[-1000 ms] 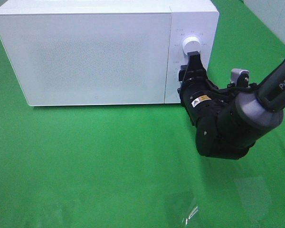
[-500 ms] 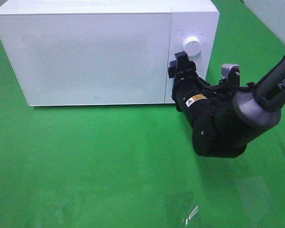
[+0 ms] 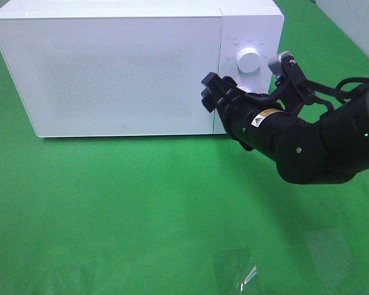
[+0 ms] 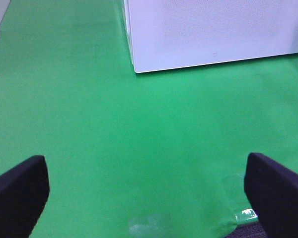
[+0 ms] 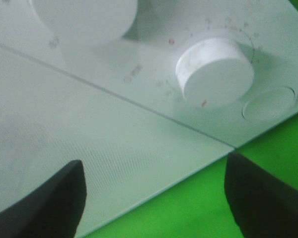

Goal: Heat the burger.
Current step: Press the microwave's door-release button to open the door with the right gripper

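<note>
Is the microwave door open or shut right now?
Shut. The door sits flush with the control panel, with only a thin straight seam between them in the high and right wrist views.

White microwave [image 3: 123,67] with door shut, round dials [image 5: 216,72] on its right panel, green cloth [image 3: 141,215] beneath
</note>
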